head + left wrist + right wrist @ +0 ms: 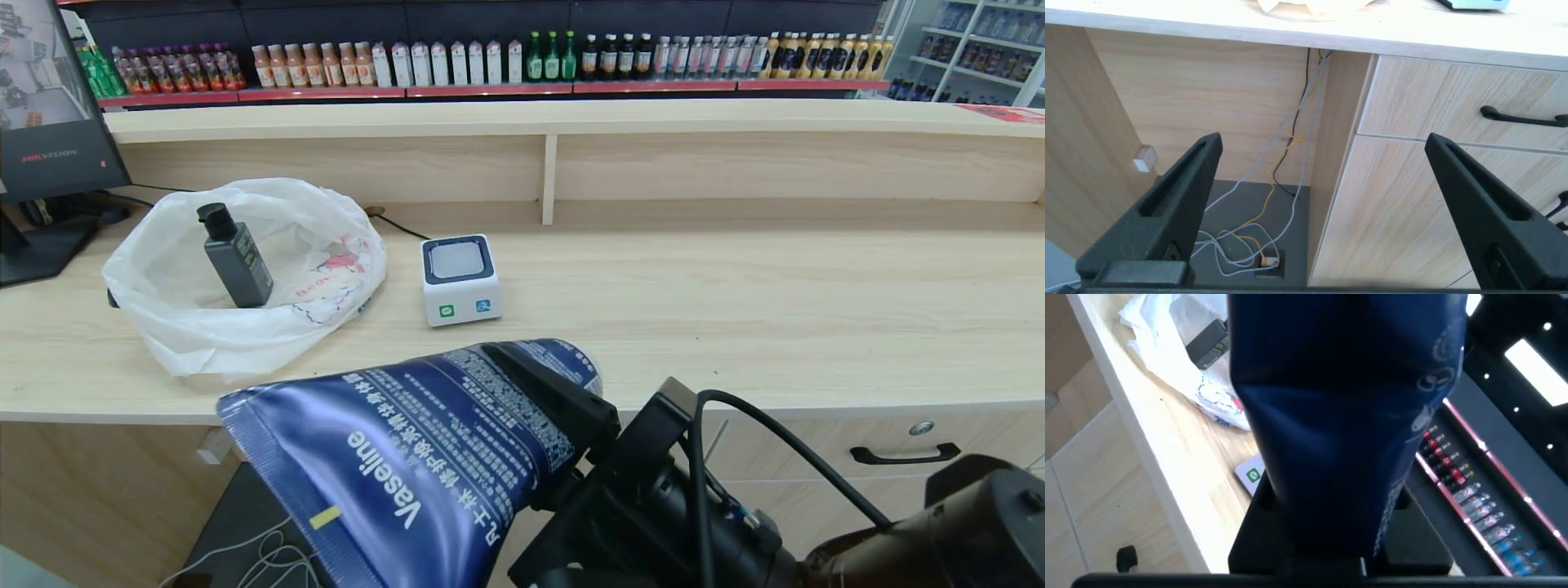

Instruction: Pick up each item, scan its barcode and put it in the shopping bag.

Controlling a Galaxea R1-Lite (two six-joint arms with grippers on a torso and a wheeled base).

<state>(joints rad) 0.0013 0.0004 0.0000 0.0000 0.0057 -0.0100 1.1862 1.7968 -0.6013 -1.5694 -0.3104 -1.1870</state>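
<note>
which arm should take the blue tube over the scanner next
Right. The right gripper is shut on the blue tube, raised near the scanner on the counter. The left gripper hangs open and empty below the counter's edge, facing the drawers.

monitor (49, 98) cropped, tube (408, 465) cut off below

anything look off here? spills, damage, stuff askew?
Nothing spilled or damaged. The dark bottle leans tilted inside the shopping bag rather than standing upright, which seems harmless for a bagged item. The blue tube sits clamped in the right gripper, and it looks intact.
</note>
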